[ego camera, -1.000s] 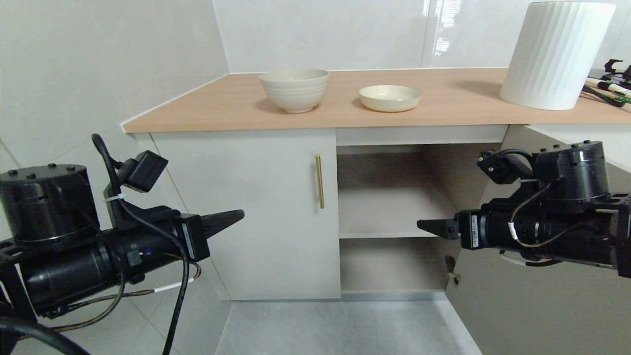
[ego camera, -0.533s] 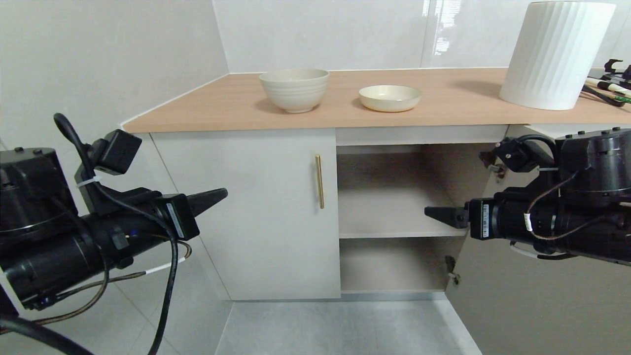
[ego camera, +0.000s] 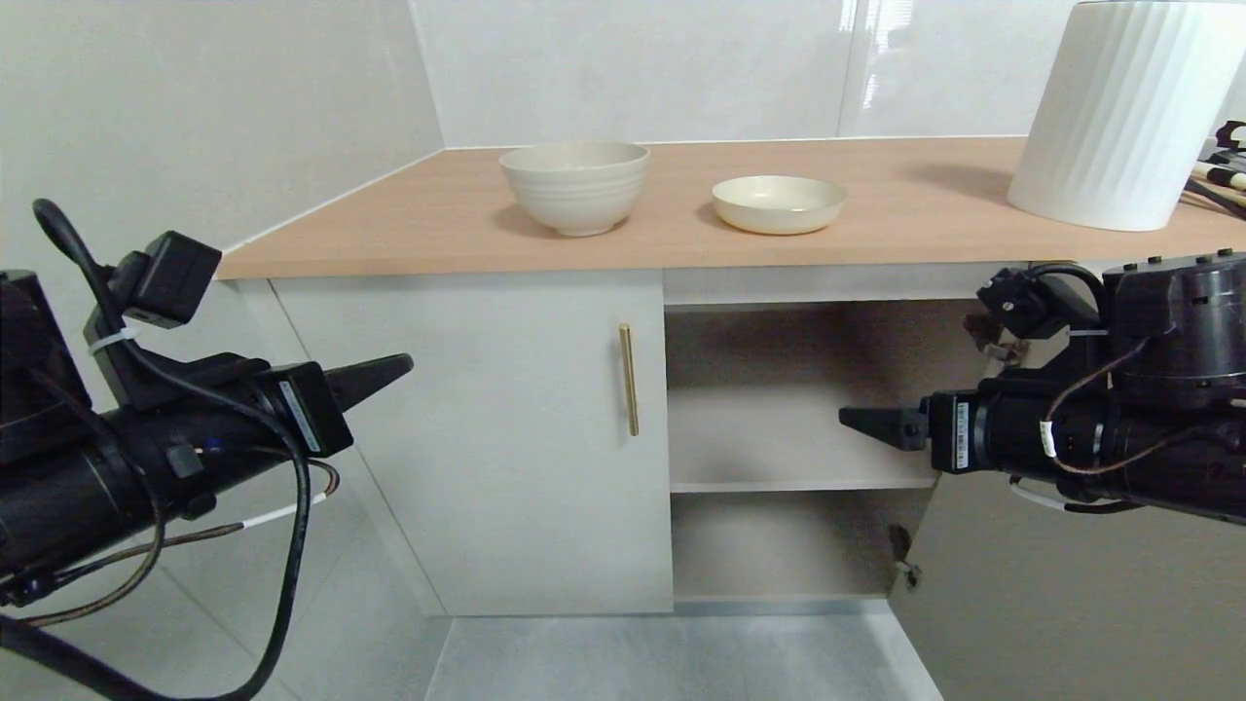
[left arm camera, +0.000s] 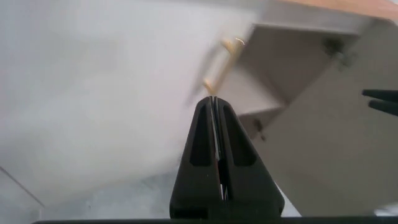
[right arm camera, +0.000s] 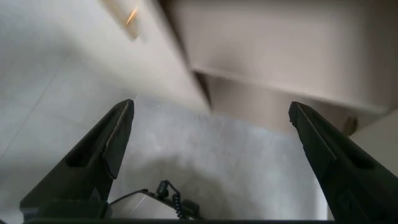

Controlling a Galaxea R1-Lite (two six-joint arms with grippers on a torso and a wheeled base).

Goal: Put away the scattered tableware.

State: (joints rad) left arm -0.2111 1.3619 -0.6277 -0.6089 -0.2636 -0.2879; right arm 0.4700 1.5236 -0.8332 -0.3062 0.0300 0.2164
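Left gripper [ego camera: 389,370] is clenched, its two fingers pressed flat together to a single point in the left wrist view; it hangs below the counter [ego camera: 389,234] edge, on the left of the closed cabinet door [ego camera: 487,438], tip aimed toward that door and apart from it. Right gripper [ego camera: 861,424] is released, fingers [right arm camera: 109,146] spread wide in the right wrist view with grey floor [ego camera: 662,662] showing between them; it sits in front of the right side of the open cabinet compartment, a little above the inner shelf [ego camera: 779,484], tip pointing toward the robot's left; touching nothing that I can see.

Tableware is on the wooden counter: a deep cream ribbed bowl [ego camera: 574,187] upright, above the closed door; a shallow cream dish [ego camera: 779,202] upright, near the bowl on its right, above the open compartment; the two are apart, not touching; both well above the two grippers.

Closed door has a thin gold handle [ego camera: 629,380], vertical, at its right edge, beside the opening; right door [ego camera: 1051,604] is swung open, under the right arm; one shelf splits the compartment into upper and lower parts. A tall white ribbed container [ego camera: 1129,112] stands on the counter at the far right, well apart from the dish; some utensils [ego camera: 1222,180] lie just beyond it at the edge, too small to tell apart.
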